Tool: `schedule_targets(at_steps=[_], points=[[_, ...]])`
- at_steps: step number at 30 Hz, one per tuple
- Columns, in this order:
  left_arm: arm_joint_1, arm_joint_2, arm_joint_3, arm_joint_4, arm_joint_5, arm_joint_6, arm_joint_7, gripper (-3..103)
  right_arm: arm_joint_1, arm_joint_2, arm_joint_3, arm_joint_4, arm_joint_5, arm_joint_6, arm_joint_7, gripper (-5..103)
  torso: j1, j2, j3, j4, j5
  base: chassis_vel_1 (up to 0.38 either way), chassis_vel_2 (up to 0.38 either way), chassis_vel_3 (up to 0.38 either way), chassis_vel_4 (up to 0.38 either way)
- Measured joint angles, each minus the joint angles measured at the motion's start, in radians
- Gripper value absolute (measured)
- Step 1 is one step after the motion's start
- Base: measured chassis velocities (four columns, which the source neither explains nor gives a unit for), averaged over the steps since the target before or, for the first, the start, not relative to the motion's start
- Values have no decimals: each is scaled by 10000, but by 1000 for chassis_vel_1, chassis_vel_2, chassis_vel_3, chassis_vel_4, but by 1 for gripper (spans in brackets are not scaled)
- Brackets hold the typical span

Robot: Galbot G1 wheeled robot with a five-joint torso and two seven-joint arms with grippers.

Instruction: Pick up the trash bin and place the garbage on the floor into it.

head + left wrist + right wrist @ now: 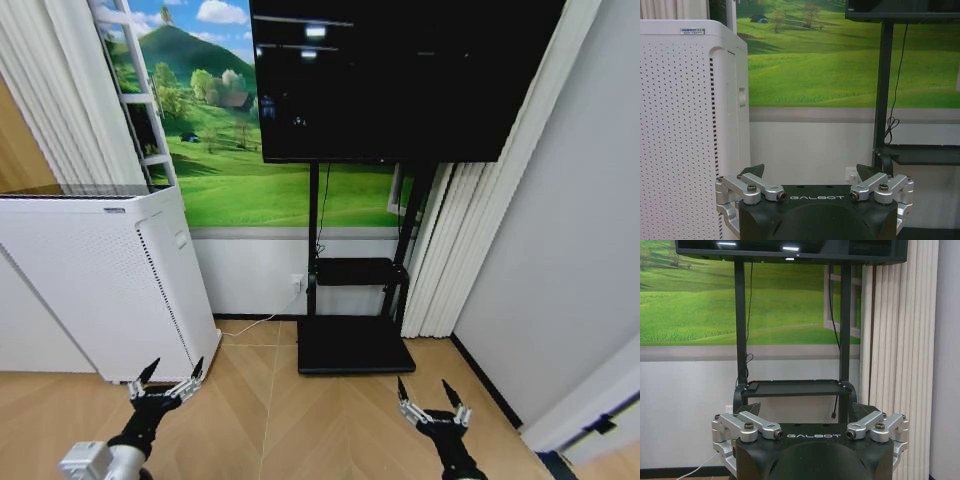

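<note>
Head view, sweeping from the left: the white air purifier stands tall against the wall, its front corner coming right down to the wood floor just above the left gripper, which hangs low with its fingers spread wide and nothing between them. Next across, the meadow mural runs along the wall, and then the black TV stand plants its flat base on the floor, a cable trailing from the wall socket beside it, with the big dark screen overhead. Between the purifier's corner and that base there's an open strip of bare floorboards, and more open boards in front, running down to the right gripper, also low, fingers splayed apart and holding nothing. Further right, the white pleated curtain drops to the floor and a plain grey wall angles in, closing that side. The left wrist view brings the purifier's perforated side panel up close, with the left gripper open in front of the wall. The right wrist view looks straight at the stand's shelf and posts, curtain alongside, the right gripper open below. As for the trash bin and the garbage, I can't spot either from here.
</note>
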Motion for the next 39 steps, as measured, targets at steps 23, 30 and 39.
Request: schedule_targets(at_steps=[23,30,39], points=[[0,0,0,0,-1,0,0,100,0,0,0,0,0,0,0,100,295,663,366,0,0,0,0,0,0],[0,0,0,0,-1,0,1,100,0,0,1,0,0,0,0,100,285,633,348,0,1,8,5,-10,-8],[0,0,0,0,-1,0,2,100,0,-1,1,0,0,0,0,100,265,599,328,1,-2,152,144,-141,-146]])
